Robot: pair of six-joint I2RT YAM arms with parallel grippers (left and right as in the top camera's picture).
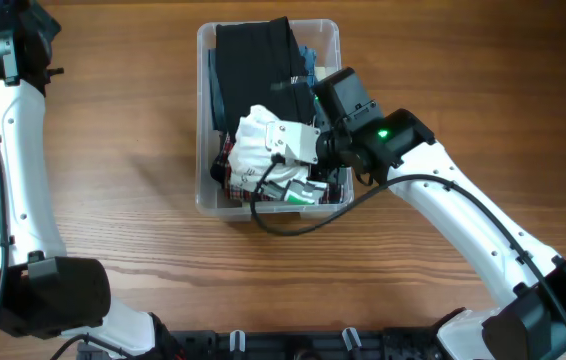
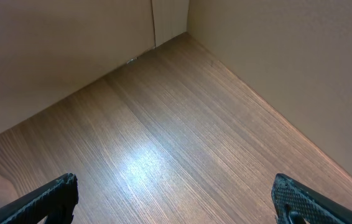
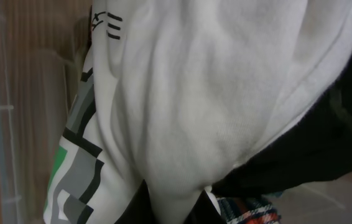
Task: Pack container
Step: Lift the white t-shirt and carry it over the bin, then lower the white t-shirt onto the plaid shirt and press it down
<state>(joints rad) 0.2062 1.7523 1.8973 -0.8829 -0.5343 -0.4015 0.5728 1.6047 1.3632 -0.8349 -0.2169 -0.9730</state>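
One claw, the right gripper point(image 1: 281, 150), pinches a white garment point(image 1: 252, 131) over the container point(image 1: 202, 100). The left gripper point(image 2: 175, 202) gapes wide above the table point(image 2: 163, 124).

One clear rectangular plastic container point(image 1: 201, 120) is holding one black folded garment point(image 1: 253, 60) and one white printed garment point(image 1: 255, 140). Two white robot arms are showing, the left arm point(image 1: 11, 180) and the right arm point(image 1: 463, 215).

Left fingers point(image 2: 48, 198) spread, right fingers closed.

The garment point(image 1: 258, 140) is white with green-grey blocks, the cloth point(image 1: 253, 60) black.
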